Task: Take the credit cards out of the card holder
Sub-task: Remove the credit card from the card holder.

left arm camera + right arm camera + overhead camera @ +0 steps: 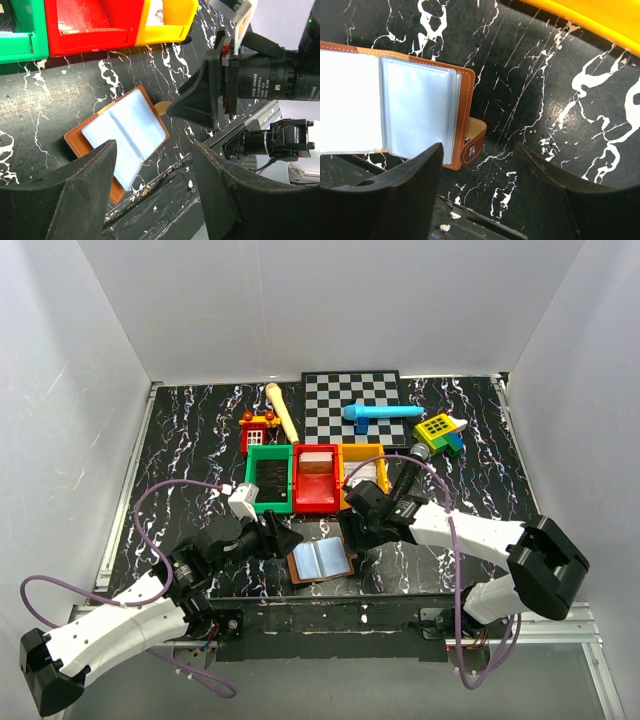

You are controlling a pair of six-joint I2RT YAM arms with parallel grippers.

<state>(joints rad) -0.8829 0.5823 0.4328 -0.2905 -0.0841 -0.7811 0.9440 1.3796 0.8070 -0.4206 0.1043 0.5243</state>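
Lying open near the front edge of the table [200,440], the card holder [322,560] sits between left gripper [288,540] and right gripper [352,532], both agape and empty; judged light, floppy, slick-sleeved, so grip the stiffer brown cover by the snap tab [472,142].
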